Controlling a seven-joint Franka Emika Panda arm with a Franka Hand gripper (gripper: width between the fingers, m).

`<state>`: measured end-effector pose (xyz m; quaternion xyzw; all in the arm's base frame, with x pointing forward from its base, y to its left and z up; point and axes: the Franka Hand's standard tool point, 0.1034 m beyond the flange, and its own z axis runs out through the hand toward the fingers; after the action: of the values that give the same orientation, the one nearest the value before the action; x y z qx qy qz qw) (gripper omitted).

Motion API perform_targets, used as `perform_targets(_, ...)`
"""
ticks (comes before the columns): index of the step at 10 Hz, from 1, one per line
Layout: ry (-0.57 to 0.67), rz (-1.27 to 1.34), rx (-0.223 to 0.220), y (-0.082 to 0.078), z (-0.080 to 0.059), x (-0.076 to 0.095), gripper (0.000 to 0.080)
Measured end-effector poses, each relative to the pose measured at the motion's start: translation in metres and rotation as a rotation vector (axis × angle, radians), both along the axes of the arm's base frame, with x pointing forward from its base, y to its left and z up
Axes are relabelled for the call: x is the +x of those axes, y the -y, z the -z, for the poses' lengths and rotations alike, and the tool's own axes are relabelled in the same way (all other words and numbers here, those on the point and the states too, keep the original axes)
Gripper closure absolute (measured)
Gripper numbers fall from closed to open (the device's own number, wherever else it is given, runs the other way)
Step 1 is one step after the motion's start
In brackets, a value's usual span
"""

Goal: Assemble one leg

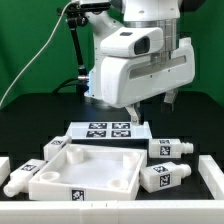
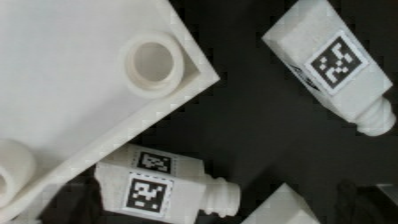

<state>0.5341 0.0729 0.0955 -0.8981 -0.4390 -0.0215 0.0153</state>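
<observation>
The hand (image 1: 153, 107) is hovering above the legs, its fingers spread with nothing between them. The leg (image 1: 170, 148) is lying on its side on the dark surface (image 1: 30, 130), just beside the board's end at the exterior view's right and near the tray piece (image 1: 85, 172). In the wrist view, a second leg (image 2: 157, 188) is running off the frame edge, and the fingers are not showing clearly.

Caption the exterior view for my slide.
Open gripper hangs above the white tray piece and scattered legs.

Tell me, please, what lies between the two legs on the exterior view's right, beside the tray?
Only bare table, between farther leg and nearer leg, in the exterior view.
</observation>
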Motion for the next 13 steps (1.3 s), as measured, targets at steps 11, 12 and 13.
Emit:
perform_targets(11,0.018,-0.492,-0.036,0.055,0.036,-0.007,0.015)
perform_targets(12,0.004,-0.483,-0.03,0.06,0.044,-0.011,0.015)
perform_targets(13,-0.01,-0.478,-0.024,0.062,0.052,-0.015,0.015)
